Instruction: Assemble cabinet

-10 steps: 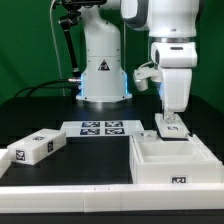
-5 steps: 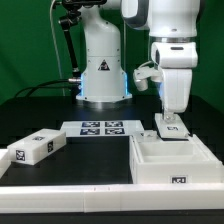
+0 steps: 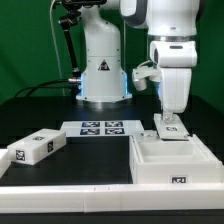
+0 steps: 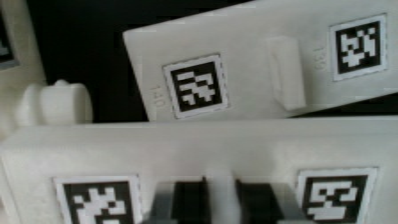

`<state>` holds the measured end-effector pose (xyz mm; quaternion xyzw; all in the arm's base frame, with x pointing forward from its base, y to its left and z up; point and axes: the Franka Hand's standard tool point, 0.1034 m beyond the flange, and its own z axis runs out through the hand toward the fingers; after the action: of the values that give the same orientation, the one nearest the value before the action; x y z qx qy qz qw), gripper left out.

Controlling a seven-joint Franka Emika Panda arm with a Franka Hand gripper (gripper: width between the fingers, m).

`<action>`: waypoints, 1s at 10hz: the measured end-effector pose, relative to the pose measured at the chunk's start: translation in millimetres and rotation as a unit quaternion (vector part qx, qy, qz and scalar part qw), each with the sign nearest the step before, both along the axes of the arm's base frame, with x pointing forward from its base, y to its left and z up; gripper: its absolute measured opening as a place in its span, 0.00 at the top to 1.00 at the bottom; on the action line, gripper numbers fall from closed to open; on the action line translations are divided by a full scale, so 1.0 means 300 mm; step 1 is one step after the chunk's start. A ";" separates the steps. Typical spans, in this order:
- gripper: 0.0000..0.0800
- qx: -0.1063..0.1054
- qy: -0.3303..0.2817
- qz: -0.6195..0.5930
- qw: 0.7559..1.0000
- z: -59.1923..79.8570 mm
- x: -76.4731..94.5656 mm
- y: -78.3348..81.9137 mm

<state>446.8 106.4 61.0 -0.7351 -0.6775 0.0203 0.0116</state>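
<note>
1. Gripper (image 3: 170,122) hangs straight down behind the back rim of the cabinet (image 3: 155,172). Its jaws are pressed almost together, and from the wrist view I judge that they pinch a thin rib of a tagged white panel (image 3: 170,130).
2. I see the cabinet, an open white box, at the bench's (image 3: 95,165) front corner on the exterior view's right. The panel is held nearly flat behind its back wall.
3. A loose tagged block (image 3: 35,147) lies near the front edge toward the exterior view's left, well apart from the cabinet. The marker board (image 3: 100,128) sits mid-bench between them.
4. My main worry is the narrow pinch. Any side load while I seat the panel could twist it in the jaws and leave it tilted or jammed on the rim.
5. Pressing down while misaligned could shove the whole box along the bench.
6. Releasing before the panel is seated could let it drop behind the cabinet, where I cannot see.
</note>
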 end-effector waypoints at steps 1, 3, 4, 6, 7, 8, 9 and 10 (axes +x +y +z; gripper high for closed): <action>0.91 0.000 0.000 0.000 1.000 0.000 0.000 0.000; 0.91 0.000 -0.002 0.002 1.000 0.009 0.023 0.002; 0.91 0.000 -0.002 0.003 1.000 0.015 0.044 0.005; 0.91 0.001 -0.002 0.007 1.000 0.013 0.077 0.005; 0.91 0.001 -0.001 0.007 1.000 0.010 0.072 0.005; 0.91 0.001 0.000 0.007 1.000 0.009 0.071 0.004; 0.91 0.001 0.000 0.007 1.000 0.008 0.070 0.004; 0.91 0.001 0.000 0.006 1.000 0.006 0.070 0.004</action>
<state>468.0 107.7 62.7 -0.7307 -0.6823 0.0200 0.0124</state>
